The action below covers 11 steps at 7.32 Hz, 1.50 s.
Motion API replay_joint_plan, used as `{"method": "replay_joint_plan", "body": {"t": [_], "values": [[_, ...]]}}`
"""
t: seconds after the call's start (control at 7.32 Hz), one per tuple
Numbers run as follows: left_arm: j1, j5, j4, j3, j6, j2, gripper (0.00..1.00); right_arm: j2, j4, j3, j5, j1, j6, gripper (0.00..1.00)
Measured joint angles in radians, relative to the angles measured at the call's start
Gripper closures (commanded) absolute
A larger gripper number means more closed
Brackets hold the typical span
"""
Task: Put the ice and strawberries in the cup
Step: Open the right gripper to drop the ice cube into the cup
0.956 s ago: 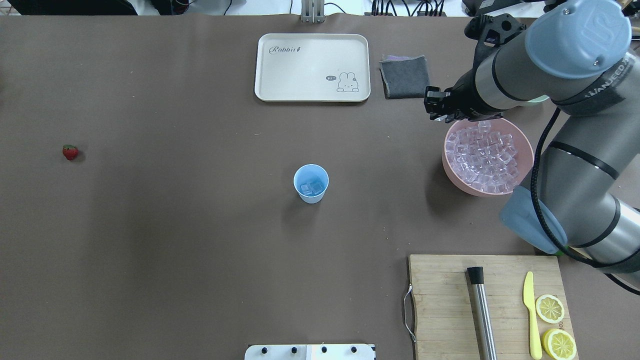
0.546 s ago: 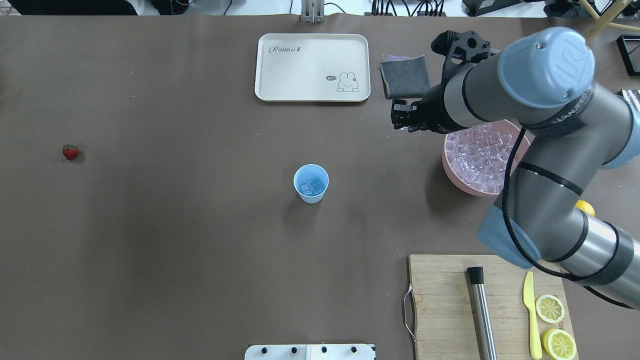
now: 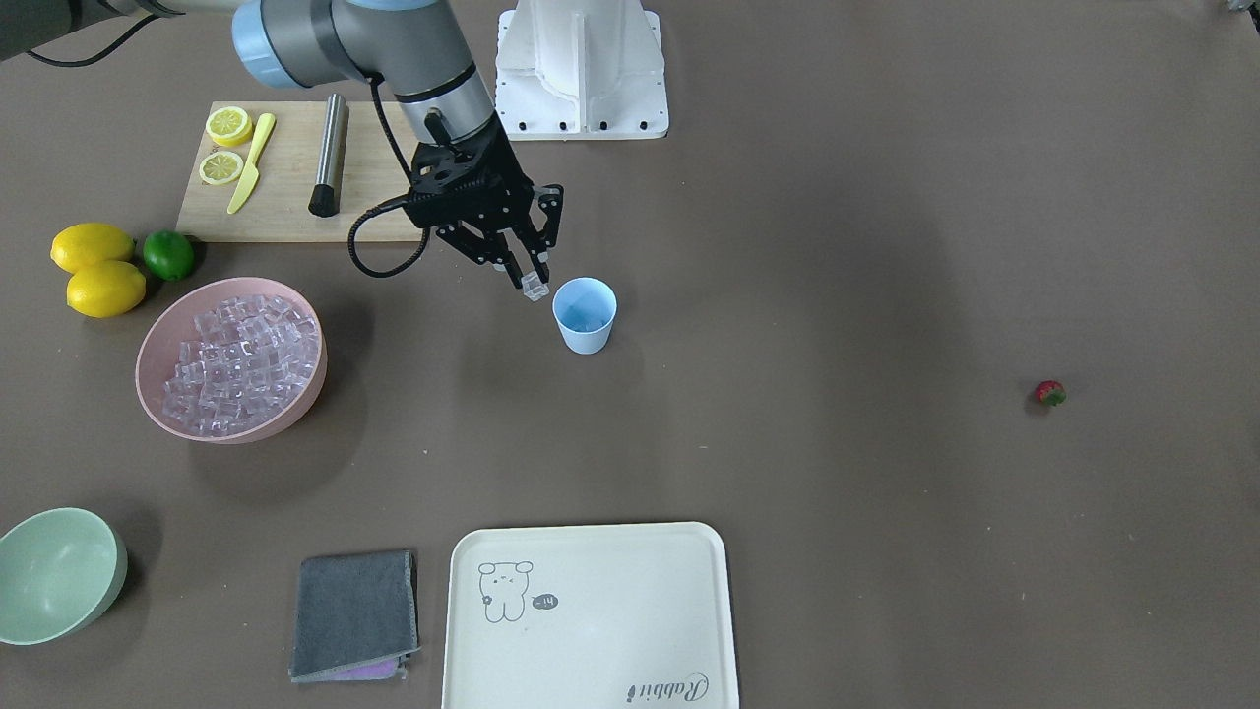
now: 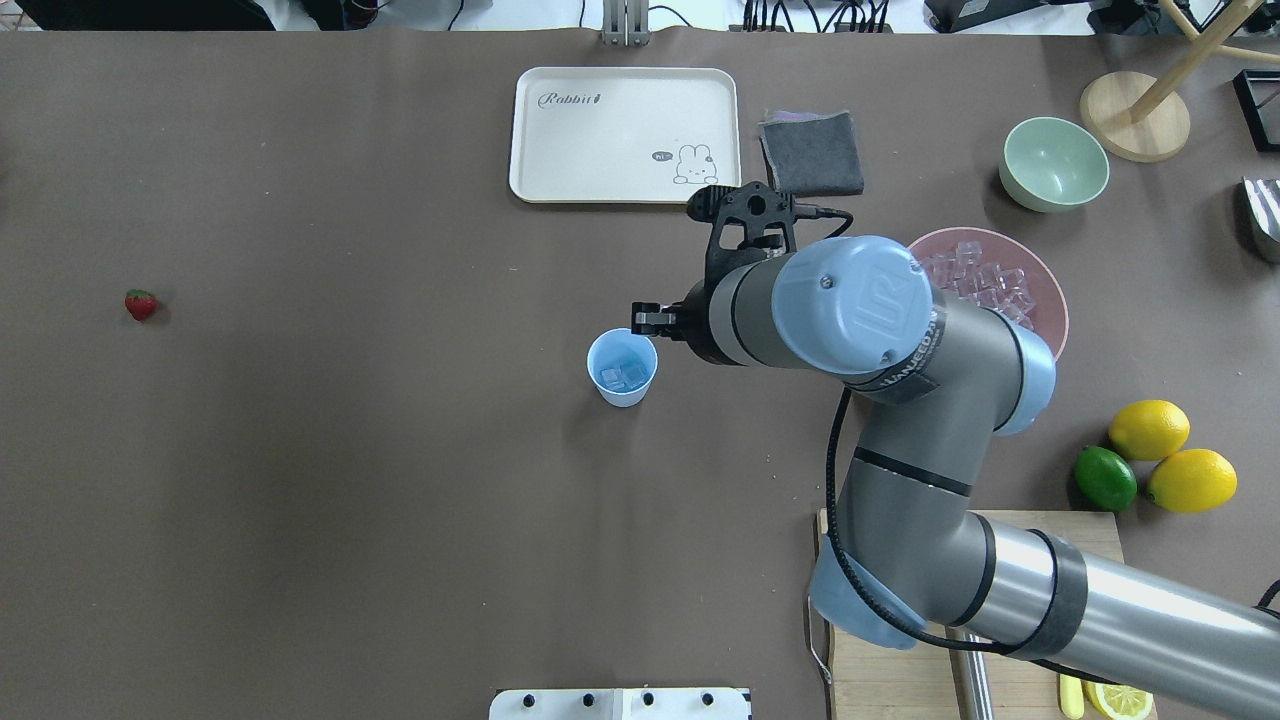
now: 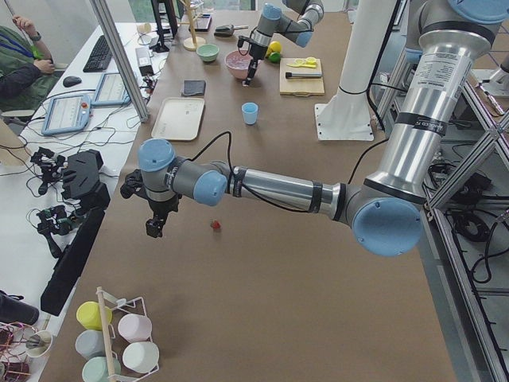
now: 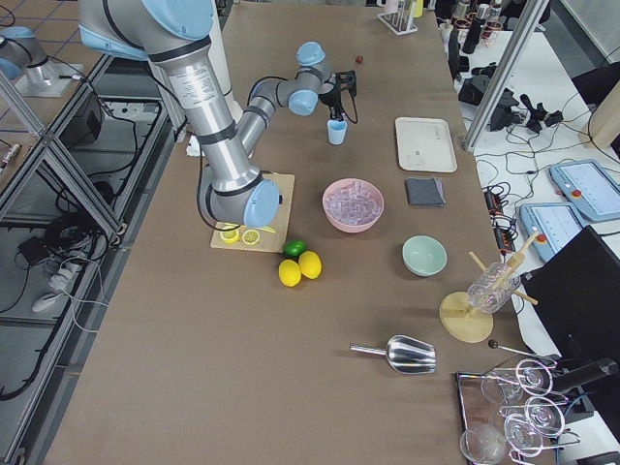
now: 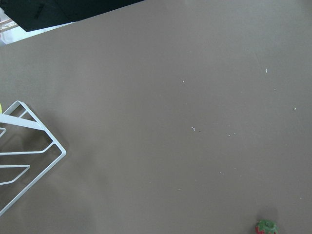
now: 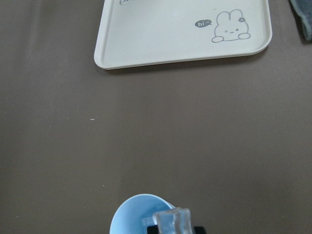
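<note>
While the right gripper (image 3: 530, 281) hangs at the cup (image 3: 585, 317), on its rim toward the robot's right, its fingers are clamped on one ice cube (image 3: 535, 290). In the right wrist view the cube overlaps the cup's near rim and is above it, not inside.

- Cup: upright on the table (image 3: 837, 246), with a few cubes of ice (image 4: 622, 376) already at the bottom.
- Pink bowl (image 3: 146, 340): well apart from the cup on the robot's right, heaped with more ice.
- Strawberry (image 3: 1050, 393): well apart from the cup on the robot's left, lying alone on the table with nothing touching it.
- Left gripper (image 5: 153, 228): further from the cup than the strawberry, above the table near the berry. It's only visible in the left side view, so can't tell whether it's open or closed. Its wrist camera catches the strawberry at the bottom edge of the view.
- Tray (image 3: 591, 679): on the far side of the cup from the robot, with a grey cloth (image 3: 354, 612) just beside it.
- Cutting board (image 3: 285, 202): on the robot side of the cup, to the right. It holds lemon halves, a yellow knife and a steel muddler.
</note>
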Motion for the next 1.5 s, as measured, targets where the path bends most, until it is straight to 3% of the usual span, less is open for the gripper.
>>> {"method": "replay_joint_plan", "body": {"t": [1.23,1.37,1.5], "values": [[0.000,0.000,0.000,0.032,0.000,-0.013,0.02,0.037,0.033,-0.075,-0.074,-0.072,-0.001,1.00],[0.000,0.000,0.000,0.035,0.000,-0.016,0.02,0.043,0.034,-0.082,-0.075,-0.073,-0.001,0.96],[0.000,0.000,0.000,0.037,0.000,-0.017,0.02,0.046,0.038,-0.086,-0.075,-0.073,-0.001,0.61]]}}
